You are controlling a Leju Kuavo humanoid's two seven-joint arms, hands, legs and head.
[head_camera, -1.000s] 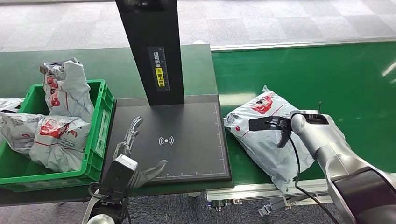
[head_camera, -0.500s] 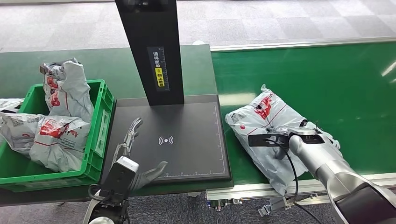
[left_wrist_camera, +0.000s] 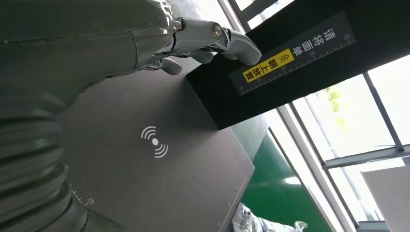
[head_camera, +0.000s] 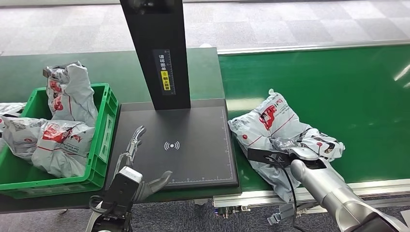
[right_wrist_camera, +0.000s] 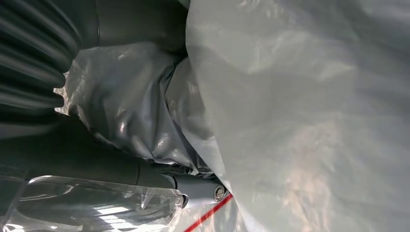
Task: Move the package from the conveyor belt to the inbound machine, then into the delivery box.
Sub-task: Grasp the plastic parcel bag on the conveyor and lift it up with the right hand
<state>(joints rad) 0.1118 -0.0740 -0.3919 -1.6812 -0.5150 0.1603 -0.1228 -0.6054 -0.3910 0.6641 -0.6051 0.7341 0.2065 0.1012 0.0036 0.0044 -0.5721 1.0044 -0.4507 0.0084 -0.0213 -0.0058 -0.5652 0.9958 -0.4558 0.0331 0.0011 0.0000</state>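
On the green conveyor belt [head_camera: 338, 87], just right of the black scanner plate [head_camera: 193, 140], the robot's right hand [head_camera: 304, 145] has its fingers sunk into one crumpled grey plastic package [head_camera: 270, 121], bunching the film. The bag looks light, soft and slippery, best taken by a gathered fold. The left hand [head_camera: 140, 159] rests empty, fingers spread, at the plate's other side, beside one green crate [head_camera: 104, 140] holding at least three similar bags [head_camera: 67, 96].
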